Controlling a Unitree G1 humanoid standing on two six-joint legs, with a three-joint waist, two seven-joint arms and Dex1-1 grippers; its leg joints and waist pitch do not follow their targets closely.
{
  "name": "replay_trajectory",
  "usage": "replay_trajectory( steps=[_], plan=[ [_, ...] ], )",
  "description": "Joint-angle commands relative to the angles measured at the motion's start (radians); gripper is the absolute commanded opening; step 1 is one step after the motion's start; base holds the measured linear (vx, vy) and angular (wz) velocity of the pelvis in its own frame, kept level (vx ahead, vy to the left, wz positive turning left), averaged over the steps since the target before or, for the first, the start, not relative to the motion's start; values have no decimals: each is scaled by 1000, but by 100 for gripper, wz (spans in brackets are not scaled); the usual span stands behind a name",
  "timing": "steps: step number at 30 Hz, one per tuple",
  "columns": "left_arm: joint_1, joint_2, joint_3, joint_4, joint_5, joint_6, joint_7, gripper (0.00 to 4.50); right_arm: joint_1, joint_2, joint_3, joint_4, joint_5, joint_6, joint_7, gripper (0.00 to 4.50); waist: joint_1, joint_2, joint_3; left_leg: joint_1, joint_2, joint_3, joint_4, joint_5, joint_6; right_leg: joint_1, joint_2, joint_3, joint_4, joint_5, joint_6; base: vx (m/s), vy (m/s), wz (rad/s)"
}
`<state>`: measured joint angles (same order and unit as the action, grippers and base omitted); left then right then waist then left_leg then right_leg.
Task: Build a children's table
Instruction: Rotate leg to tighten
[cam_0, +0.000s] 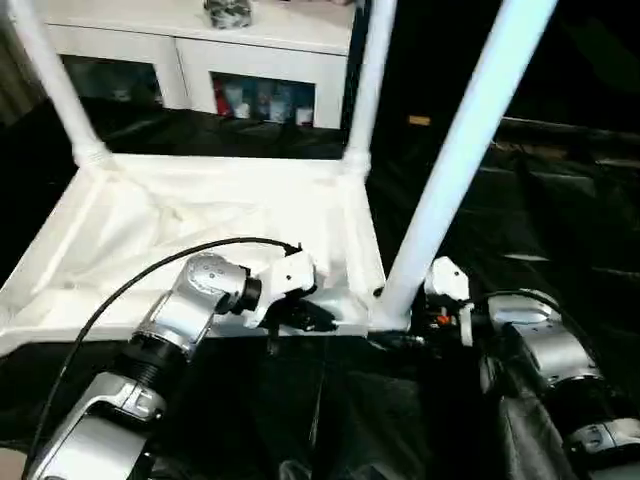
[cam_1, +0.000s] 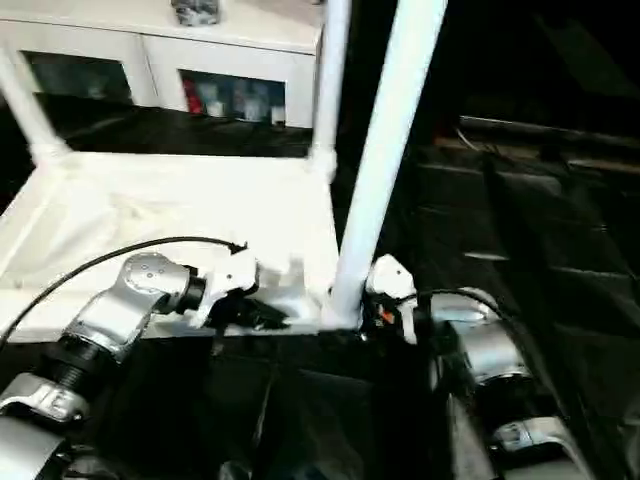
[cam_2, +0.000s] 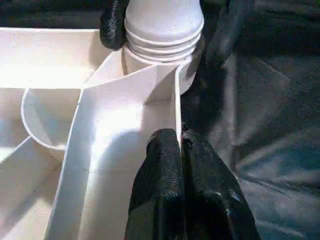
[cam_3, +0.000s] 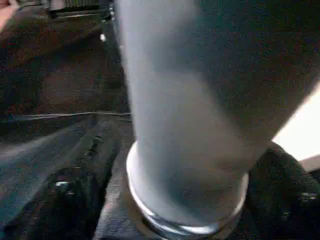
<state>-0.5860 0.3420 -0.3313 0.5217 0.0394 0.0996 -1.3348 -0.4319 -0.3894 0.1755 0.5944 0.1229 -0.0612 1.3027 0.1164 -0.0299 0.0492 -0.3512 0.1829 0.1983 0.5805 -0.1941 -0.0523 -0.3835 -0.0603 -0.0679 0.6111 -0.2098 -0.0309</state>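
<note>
Left and right eye views: head-mounted stereo pair, looking forward and down over both silver forearms at the upturned table top (cam_0: 200, 215), a white cabinet (cam_0: 200, 50) behind; both share this scene, slightly offset. Left wrist view: very near, looking along the left tool (cam_2: 182, 187) at the top's rim wall and the near corner socket (cam_2: 162, 55). Right wrist view: closer still, facing the base of the near leg (cam_3: 190, 130), the same leg both eye views show.

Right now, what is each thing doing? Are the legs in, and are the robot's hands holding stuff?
Table top: upside down on the dark cloth.
Two far legs: upright in their sockets.
Near leg: in its corner socket, leaning.
Left gripper: shut on the rim.
Right gripper: around the near leg's base.
</note>
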Motion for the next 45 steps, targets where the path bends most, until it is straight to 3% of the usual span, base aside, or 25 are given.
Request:
replay_trajectory(
  steps=[1,6,8,10,11,15,16,17,18,19,20,23,24,25,27,31,32,33,36,37,38,40,41,45],
  plan=[
    [-6,-17,-21,-41,-20,-28,-18,0,20,16,71,-5,-6,28,56,331,0,4,-54,7,68,-28,-65,-158,67,42,-101,58,-69,-113,-239,0,0,0],
    [-6,-10,-16,-37,-25,-26,-26,0,38,13,83,-28,13,43,98,303,4,5,-55,6,68,-28,-64,-145,74,43,-101,56,-69,-100,-241,0,0,0],
    [-3,-9,-18,-38,-28,-23,-25,0,49,16,83,-36,17,54,105,283,7,11,-55,8,69,-29,-65,-156,67,42,-101,56,-70,-110,-238,0,0,0],
    [-1,-9,-18,-42,-29,-22,-26,0,52,18,83,-41,18,58,107,280,7,8,-54,8,69,-29,-66,-164,62,42,-101,56,-72,-118,-238,0,0,0],
    [3,-13,-17,-44,-30,-21,-19,0,64,23,84,-53,16,63,101,276,8,13,-54,9,69,-29,-66,-169,58,42,-101,56,-72,-124,-236,0,0,0],
    [-4,-35,-10,-24,-12,-26,39,0,81,44,70,-57,16,68,41,273,9,9,-54,9,69,-29,-66,-172,54,42,-100,57,-72,-125,-234,0,0,0],
    [-8,-44,-5,-17,-5,-23,66,0,84,53,63,-54,13,70,9,273,9,9,-52,10,69,-29,-68,-182,52,40,-101,57,-76,-146,-229,0,0,0],
    [-31,-102,22,12,7,1,182,0,70,116,10,-4,-11,68,-191,272,8,4,-49,13,68,-28,-70,-199,45,36,-102,58,-81,-188,-220,0,0,0],
    [-31,-102,22,12,7,1,182,0,70,116,10,-4,-11,68,-191,272,6,7,-47,16,68,-28,-71,-213,35,32,-103,60,-84,-217,-217,0,0,0],
    [-37,-117,28,19,10,6,211,0,65,133,-4,10,-18,70,-245,272,1,-3,-45,18,67,-29,-73,-231,26,30,-104,59,-89,-257,-211,0,0,0],
    [-48,-142,29,30,19,13,252,0,48,167,-32,49,-28,78,-353,272,-4,-1,-44,20,65,-36,-77,-259,4,31,-110,58,-99,-372,-177,0,0,0],
    [-56,-170,31,36,26,31,297,0,37,205,-54,76,-29,81,-438,272,-14,1,-44,16,66,-41,-81,-276,-2,30,-110,58,-104,-399,-151,0,0,0],
    [-58,-185,28,38,31,38,317,0,31,226,-63,88,-27,89,-479,272,-16,-3,-44,13,65,-41,-81,-275,1,31,-108,59,-103,-394,-149,0,0,0],
    [-62,-206,26,43,39,49,352,0,18,254,-73,109,-33,93,-547,272,-18,0,-45,17,66,-39,-81,-267,0,27,-109,61,-101,-372,-155,0,0,0],
    [-63,-245,19,47,54,63,405,0,-5,304,-83,141,-53,88,-666,272,-28,4,-46,11,64,-40,-81,-258,-5,29,-107,61,-99,-348,-163,0,0,0],
    [-54,-279,13,45,66,68,432,0,-25,359,-88,153,-74,47,-739,272,-33,6,-49,8,61,-37,-78,-234,5,33,-104,62,-95,-279,-170,0,0,0],
    [-51,-281,7,41,66,62,425,0,-26,373,-95,140,-60,51,-729,328,-31,2,-51,8,61,-34,-75,-217,16,34,-103,62,-92,-246,-175,0,0,0],
    [-49,-281,5,40,64,60,419,0,-26,378,-101,134,-48,57,-722,328,-30,4,-52,8,61,-34,-75,-211,22,35,-103,63,-90,-232,-179,0,0,0],
    [-47,-260,5,35,58,42,396,0,-26,356,-89,126,-61,37,-706,350,-30,5,-53,6,62,-33,-73,-181,37,36,-101,62,-83,-169,-195,0,0,0],
    [-46,-257,6,34,56,40,391,0,-26,350,-85,126,-66,33,-704,377,-29,5,-55,5,62,-32,-72,-173,40,38,-102,62,-80,-149,-202,0,0,0],
    [-45,-245,8,31,52,31,376,0,-26,339,-88,125,-63,26,-697,377,-30,-1,-55,6,62,-30,-72,-164,45,38,-100,61,-79,-130,-208,0,0,0],
    [-40,-224,9,21,38,10,330,0,-23,317,-100,120,-41,25,-654,377,-29,2,-54,4,60,-31,-71,-168,54,41,-102,61,-79,-139,-209,0,0,0],
    [-35,-198,11,10,22,-6,276,0,-9,278,-95,97,-23,23,-557,377,-30,-3,-53,5,62,-30,-72,-172,57,40,-102,61,-81,-150,-207,0,0,0],
    [-32,-179,12,2,10,-10,233,0,12,240,-77,68,-14,23,-459,377,-26,-2,-54,3,63,-29,-69,-154,73,43,-102,61,-77,-120,-212,0,0,0]
  ],
)
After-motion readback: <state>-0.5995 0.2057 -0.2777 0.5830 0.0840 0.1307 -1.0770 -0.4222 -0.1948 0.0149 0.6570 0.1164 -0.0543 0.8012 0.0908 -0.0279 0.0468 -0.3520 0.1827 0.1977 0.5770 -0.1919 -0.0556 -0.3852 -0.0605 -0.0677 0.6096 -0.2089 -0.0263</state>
